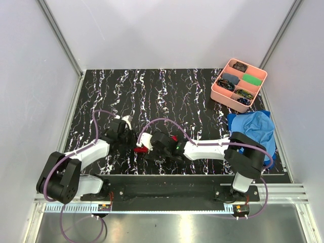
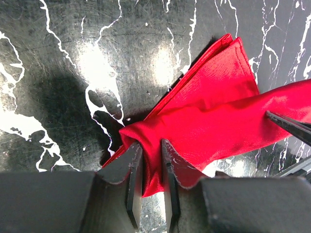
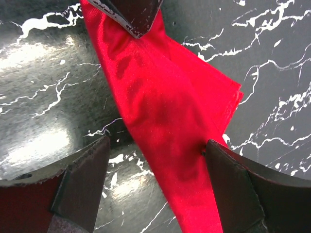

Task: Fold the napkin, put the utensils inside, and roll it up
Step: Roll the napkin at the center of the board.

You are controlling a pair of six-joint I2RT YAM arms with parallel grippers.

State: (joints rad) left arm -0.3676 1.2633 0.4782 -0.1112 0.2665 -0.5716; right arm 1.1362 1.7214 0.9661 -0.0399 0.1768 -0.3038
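The red napkin (image 2: pixel 214 111) lies bunched and partly folded on the black marbled table, and only small bits of it show between the two arms in the top view (image 1: pixel 141 149). My left gripper (image 2: pixel 149 156) is shut on one end of the napkin, with cloth pinched between its fingers. My right gripper (image 3: pixel 158 167) is open wide, and the napkin (image 3: pixel 165 111) runs between its fingers (image 3: pixel 87 170) without being clamped. Both grippers meet near the table's front centre, the left (image 1: pixel 132 142) close beside the right (image 1: pixel 150 146). The orange utensils are out of view.
A pink compartment tray (image 1: pixel 225 99) with small dark and green items stands at the back right. A blue cloth (image 1: pixel 255 129) lies at the right edge, beside the right arm. White walls enclose the table on three sides.
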